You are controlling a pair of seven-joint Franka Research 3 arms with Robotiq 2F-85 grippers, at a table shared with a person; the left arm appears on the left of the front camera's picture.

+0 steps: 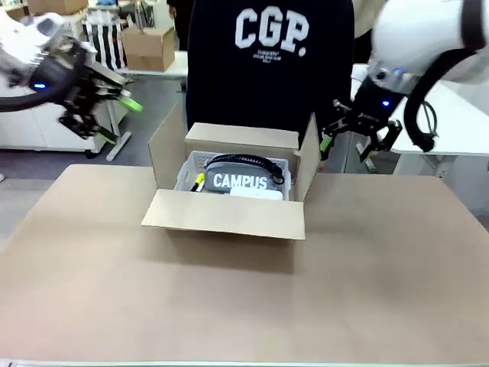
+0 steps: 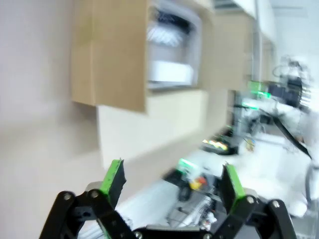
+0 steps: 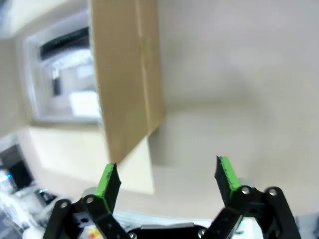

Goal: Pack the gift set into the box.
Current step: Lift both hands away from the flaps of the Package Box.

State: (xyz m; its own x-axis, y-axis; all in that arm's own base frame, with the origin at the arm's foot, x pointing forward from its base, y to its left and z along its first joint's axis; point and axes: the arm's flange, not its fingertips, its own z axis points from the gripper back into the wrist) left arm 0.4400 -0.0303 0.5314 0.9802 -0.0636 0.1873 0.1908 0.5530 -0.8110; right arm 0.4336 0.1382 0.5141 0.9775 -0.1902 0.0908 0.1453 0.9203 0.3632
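Left pincer (image 1: 121, 121), right pincer (image 1: 350, 145) beside box (image 1: 229, 218), gift set (image 1: 241, 180) seemingly inside

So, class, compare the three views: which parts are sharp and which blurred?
Front view: the box and the CAMPUS print on the pouch read sharp, while the left gripper is smeared. Left wrist view: box and background are streaked, the green pads crisper. Right wrist view: the box looks soft, the right gripper sharp.
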